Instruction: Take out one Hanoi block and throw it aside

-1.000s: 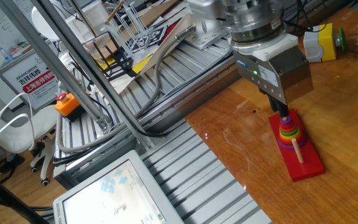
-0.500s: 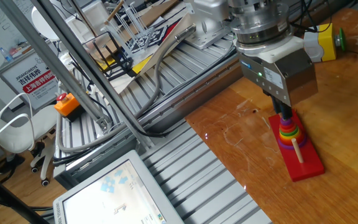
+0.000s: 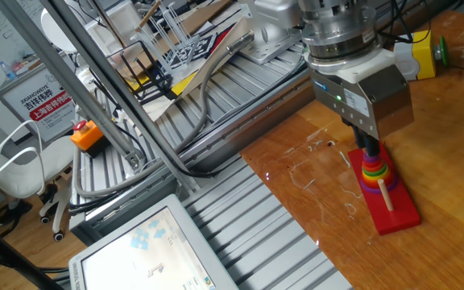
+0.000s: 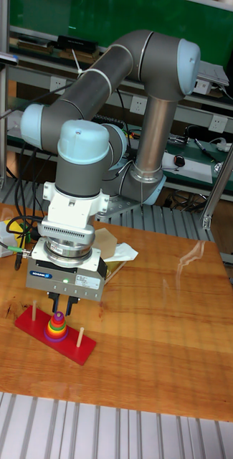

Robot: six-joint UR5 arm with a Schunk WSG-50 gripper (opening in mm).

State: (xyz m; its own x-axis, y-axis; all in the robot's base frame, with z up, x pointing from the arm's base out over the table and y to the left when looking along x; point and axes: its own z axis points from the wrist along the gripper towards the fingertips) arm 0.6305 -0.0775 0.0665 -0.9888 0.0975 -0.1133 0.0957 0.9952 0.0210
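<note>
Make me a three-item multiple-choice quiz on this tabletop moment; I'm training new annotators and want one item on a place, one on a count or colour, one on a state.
1. Where is the ring stack?
A. On the middle peg of the red peg base
B. On an end peg
C. Loose on the table

2. How many bare pegs stand on the base?
A. None
B. Two
C. Three

3. Where is the claw?
A. Parked far off the table
B. Flat on the wood
C. Directly above the ring stack, fingers pointing down

Answers:
1. A: the tall fixed view shows the stack between a bare peg and another bare peg.
2. B: one bare peg on each side of the stack.
3. C: the fingers reach down at the stack's top in both views; whether they grip a ring cannot be told.
</note>
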